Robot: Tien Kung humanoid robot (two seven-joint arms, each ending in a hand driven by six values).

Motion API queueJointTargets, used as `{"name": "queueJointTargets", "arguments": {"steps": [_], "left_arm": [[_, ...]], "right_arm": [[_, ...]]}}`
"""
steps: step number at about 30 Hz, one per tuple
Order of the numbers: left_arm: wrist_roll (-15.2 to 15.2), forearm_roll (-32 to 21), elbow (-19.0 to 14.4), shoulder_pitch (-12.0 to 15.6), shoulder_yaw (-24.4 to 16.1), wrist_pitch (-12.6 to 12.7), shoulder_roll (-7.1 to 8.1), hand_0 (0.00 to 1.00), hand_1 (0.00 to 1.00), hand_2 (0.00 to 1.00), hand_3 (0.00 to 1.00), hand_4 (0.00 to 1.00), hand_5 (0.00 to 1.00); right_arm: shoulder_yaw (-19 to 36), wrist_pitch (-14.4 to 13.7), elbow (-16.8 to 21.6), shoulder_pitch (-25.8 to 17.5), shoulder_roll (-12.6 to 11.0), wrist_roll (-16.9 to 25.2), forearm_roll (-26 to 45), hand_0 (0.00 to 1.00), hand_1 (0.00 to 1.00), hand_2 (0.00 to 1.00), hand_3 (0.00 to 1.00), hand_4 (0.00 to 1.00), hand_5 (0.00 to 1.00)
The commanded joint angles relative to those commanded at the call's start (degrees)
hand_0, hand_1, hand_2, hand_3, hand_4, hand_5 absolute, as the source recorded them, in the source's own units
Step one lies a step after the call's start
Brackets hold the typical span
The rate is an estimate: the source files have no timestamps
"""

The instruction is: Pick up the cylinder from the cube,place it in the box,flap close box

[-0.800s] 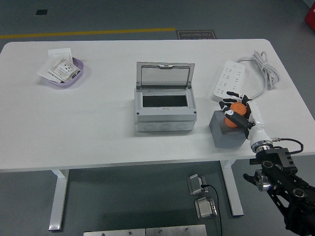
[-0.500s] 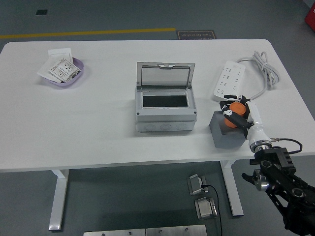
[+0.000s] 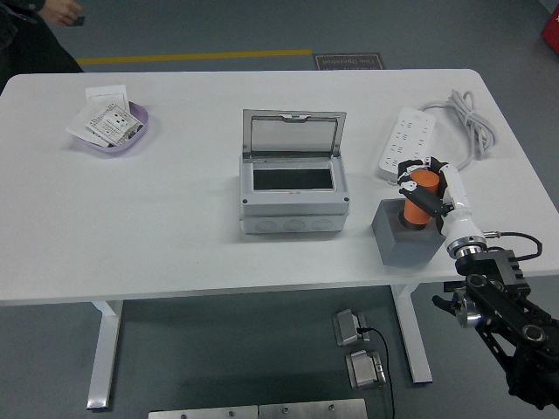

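Note:
An orange cylinder (image 3: 418, 195) stands upright in my right hand (image 3: 421, 187), whose fingers are curled around it. It is raised partly out of the grey cube (image 3: 404, 236) at the table's near right edge. The grey box (image 3: 293, 188) sits in the middle of the table with its clear flap lid (image 3: 290, 135) standing open at the back and a dark opening facing up. My right arm comes in from the lower right corner. My left arm does not show.
A white power strip (image 3: 409, 142) with its cable lies behind the cube at the right. A purple dish (image 3: 113, 128) with paper packets sits at the far left. A person (image 3: 39, 35) shows at the top left corner, beyond the table.
My right hand has lifted the orange cylinder upward out of the cube's top. A person has come into view at the top left corner.

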Motion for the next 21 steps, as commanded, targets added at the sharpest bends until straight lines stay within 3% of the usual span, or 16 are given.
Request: {"name": "queueJointTargets", "arguments": {"steps": [5,9,16,17,21], "left_arm": [[0.00,-0.52,0.06,0.12,0.54,-0.03,0.07,0.628,0.650,0.603,0.627,0.632,0.121],[-0.04,-0.93,0.13,0.09,0.92,-0.04,0.13,0.628,0.650,0.603,0.627,0.632,0.121],[-0.11,-2.30,0.37,-0.02,2.21,-0.06,0.39,0.627,0.650,0.603,0.627,0.634,0.120],[-0.11,-2.64,0.42,0.01,2.53,-0.07,0.44,0.628,0.651,0.603,0.627,0.634,0.121],[-0.13,-3.96,0.62,0.23,3.60,-0.10,0.66,0.628,0.651,0.603,0.627,0.634,0.121]], "right_arm": [[0.10,-0.51,1.31,1.41,-1.09,-0.63,-1.62,0.242,0.191,0.226,0.190,0.002,0.002],[-2.87,-2.79,1.70,4.34,-2.01,-3.08,-5.93,0.242,0.191,0.226,0.190,0.002,0.002],[-11.39,-6.55,0.16,12.44,-2.07,-11.89,-18.70,0.234,0.186,0.219,0.191,0.002,0.002],[-12.59,-6.59,-0.38,13.58,-1.84,-13.14,-20.62,0.093,0.166,0.217,0.193,0.002,0.002],[-18.02,-6.53,-2.98,18.71,-0.27,-18.54,-28.41,0.093,0.166,0.217,0.193,0.002,0.002]]}}
